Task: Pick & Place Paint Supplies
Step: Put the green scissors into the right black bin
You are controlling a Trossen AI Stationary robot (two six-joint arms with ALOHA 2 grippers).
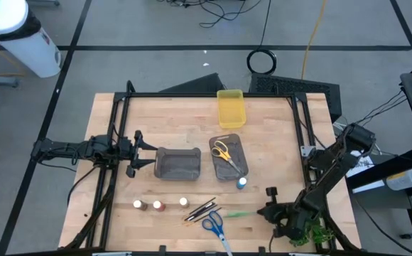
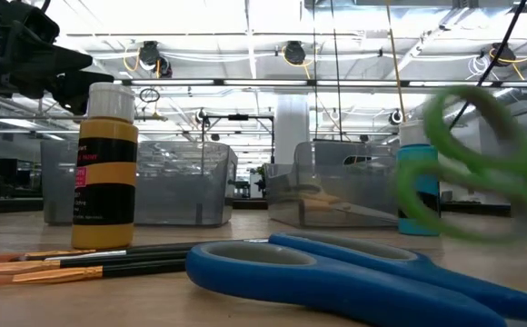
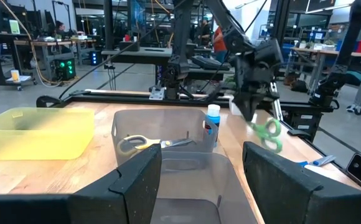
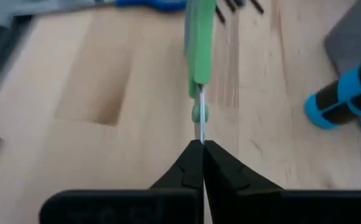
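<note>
My right gripper [image 1: 268, 210] is shut on the green scissors [image 1: 239, 213] near the table's front right. In the low view their handle loops [image 2: 482, 163] show above the table. In front lie the blue scissors [image 1: 214, 226], thin brushes [image 1: 201, 209] and three small pots [image 1: 159, 205]. A blue pot [image 1: 241, 183] stands by the grey tray [image 1: 238, 165], which holds the yellow scissors [image 1: 222, 151]. My left gripper [image 1: 149, 153] waits open at the left, beside a grey bin [image 1: 177, 163]. My right gripper pinches the green scissors' closed metal blades [image 4: 200, 129], near their tip, between its two fingertips [image 4: 187, 167]. The fingers slant down toward the table's left and lie along the scissors. The green handles [image 4: 199, 43] reach out beyond the fingers, clear of the table.
A yellow bin [image 1: 231, 108] stands at the far middle of the table. A leafy green sprig [image 1: 312, 232] lies at the front right under my right arm. Bare wood lies between the pots and the grey bin.
</note>
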